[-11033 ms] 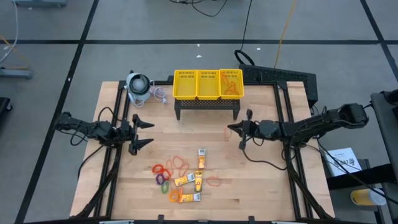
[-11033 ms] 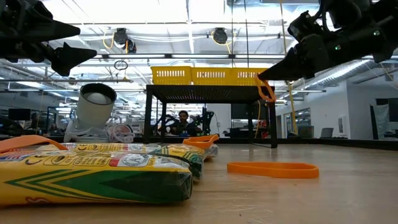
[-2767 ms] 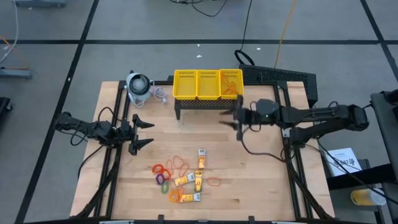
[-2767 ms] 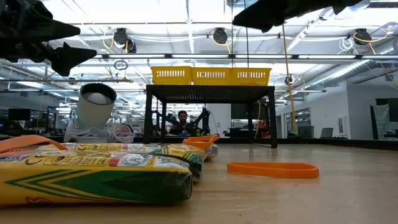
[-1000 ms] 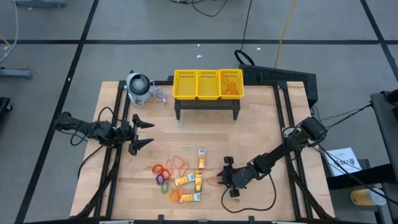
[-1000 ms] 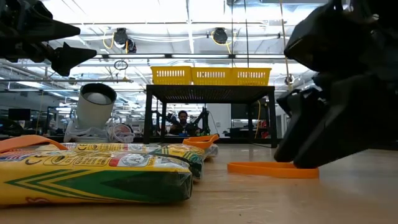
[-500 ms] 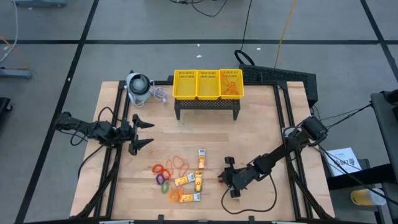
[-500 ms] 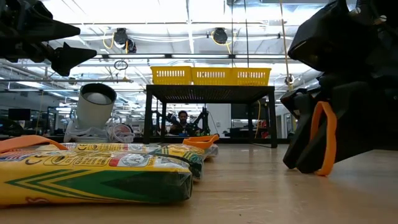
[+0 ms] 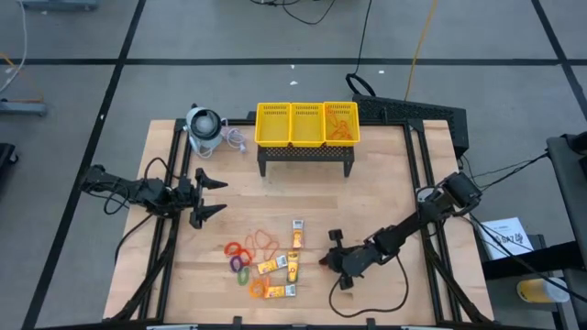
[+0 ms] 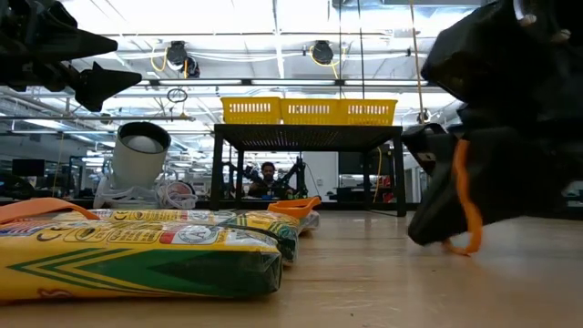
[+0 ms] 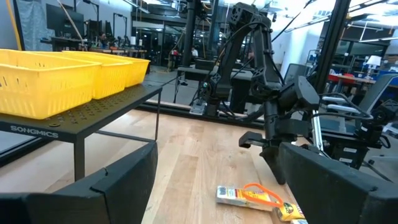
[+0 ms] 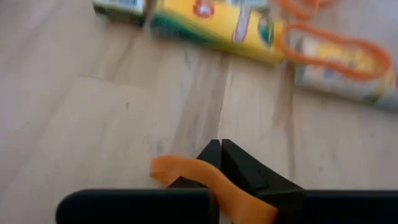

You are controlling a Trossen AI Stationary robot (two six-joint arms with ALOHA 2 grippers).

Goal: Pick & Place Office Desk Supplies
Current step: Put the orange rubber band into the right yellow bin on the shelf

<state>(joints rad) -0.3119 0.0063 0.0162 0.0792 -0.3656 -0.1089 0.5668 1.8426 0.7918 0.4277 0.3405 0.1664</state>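
My right gripper [image 9: 325,259] is low over the near part of the table, just right of the supplies, and is shut on a thin orange rubber band [image 10: 464,195]. The rest of the supplies lie flat on the wood: yellow-orange packets [image 9: 282,267], orange band loops [image 9: 262,240] and small coloured rings [image 9: 240,261]. My left gripper [image 9: 207,196] waits open above the table's left side, well away from them. The yellow three-compartment basket [image 9: 305,125] stands on a black stand at the far edge, with orange bands in its right compartment [image 9: 341,126]. My right gripper pinches one stretch of the orange band's loop [image 12: 194,170] between its two fingertips [image 12: 231,159]. The fingers come slanting down from the table's right. The loop hangs upright beside and below them, and its lowest part [image 10: 460,247] is just off the wood.
A grey-white round device [image 9: 204,127] with a cord sits at the far left corner. Black frame rails run along both sides of the table [image 9: 415,197]. Bare wood lies between the basket stand and the supplies. A person [image 10: 267,173] shows far off in the room behind.
My right gripper has taken hold of the orange band that lay flat on the table to the right of the packets, and has raised it. The band has gone from flat to upright and now hangs from the fingers, lifted slightly higher than half a second ago.
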